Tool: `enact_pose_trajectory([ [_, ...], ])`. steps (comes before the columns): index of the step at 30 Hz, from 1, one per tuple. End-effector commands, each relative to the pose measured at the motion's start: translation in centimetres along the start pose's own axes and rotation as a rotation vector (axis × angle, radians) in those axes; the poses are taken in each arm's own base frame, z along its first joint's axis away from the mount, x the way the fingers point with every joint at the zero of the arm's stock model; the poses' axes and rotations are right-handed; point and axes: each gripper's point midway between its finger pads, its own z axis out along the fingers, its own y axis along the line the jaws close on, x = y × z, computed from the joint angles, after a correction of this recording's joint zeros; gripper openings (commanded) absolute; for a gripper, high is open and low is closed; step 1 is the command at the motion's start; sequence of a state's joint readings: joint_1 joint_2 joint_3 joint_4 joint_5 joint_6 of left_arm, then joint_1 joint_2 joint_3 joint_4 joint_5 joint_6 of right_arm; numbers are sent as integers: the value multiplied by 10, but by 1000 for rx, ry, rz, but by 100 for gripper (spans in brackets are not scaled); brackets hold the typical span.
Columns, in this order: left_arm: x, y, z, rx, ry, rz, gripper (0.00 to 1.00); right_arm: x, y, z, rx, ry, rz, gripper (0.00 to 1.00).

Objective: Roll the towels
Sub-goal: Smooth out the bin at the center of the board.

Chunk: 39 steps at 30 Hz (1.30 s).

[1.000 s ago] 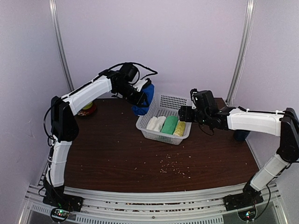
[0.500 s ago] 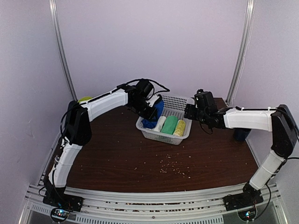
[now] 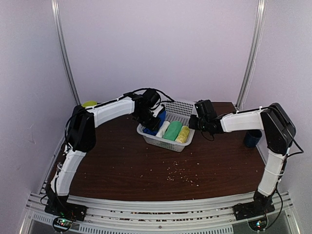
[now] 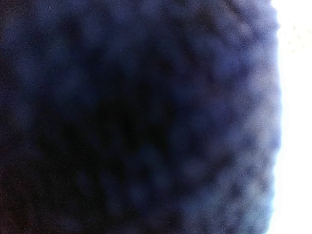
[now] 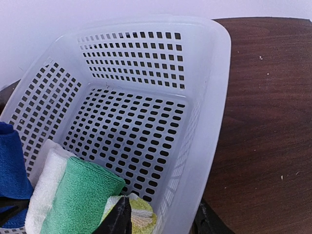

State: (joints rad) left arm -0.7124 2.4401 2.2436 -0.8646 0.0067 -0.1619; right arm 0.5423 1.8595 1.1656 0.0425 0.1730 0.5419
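Top external view puts my left gripper (image 3: 155,116) over the left end of the white mesh basket (image 3: 181,105) on the brown table (image 3: 146,165). It is clenched on the blue towel (image 3: 158,122), which sits bunched inside that end. Just beside it the cream-white towel (image 3: 162,129) lies rolled in the basket, then a green roll (image 3: 172,130) and a yellow roll (image 3: 183,134).

My left wrist camera sees only blurred dark blue cloth.

My right gripper (image 3: 196,122) is at the basket's right wall. Its wrist view shows one of my fingers (image 5: 119,219) inside by the yellow roll and the other outside. I cannot tell whether they pinch the wall.
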Motion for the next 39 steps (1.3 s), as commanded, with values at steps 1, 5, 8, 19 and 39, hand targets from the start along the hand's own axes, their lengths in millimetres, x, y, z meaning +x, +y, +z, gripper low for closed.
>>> enact_pose_trajectory([
  [1,6,16,-13,-68,14,21,0,9,31,-10,-84,4,-3,40],
  [5,8,20,-19,-91,16,37,0,20,56,-23,-126,8,-27,37],
  [8,10,22,-24,-105,18,46,0,27,71,-33,-135,-1,-55,37],
  [19,36,31,-30,-152,80,86,17,21,81,-52,-119,-45,-82,41],
  [39,87,25,-30,-92,201,86,9,6,83,-43,-56,-76,-101,42],
])
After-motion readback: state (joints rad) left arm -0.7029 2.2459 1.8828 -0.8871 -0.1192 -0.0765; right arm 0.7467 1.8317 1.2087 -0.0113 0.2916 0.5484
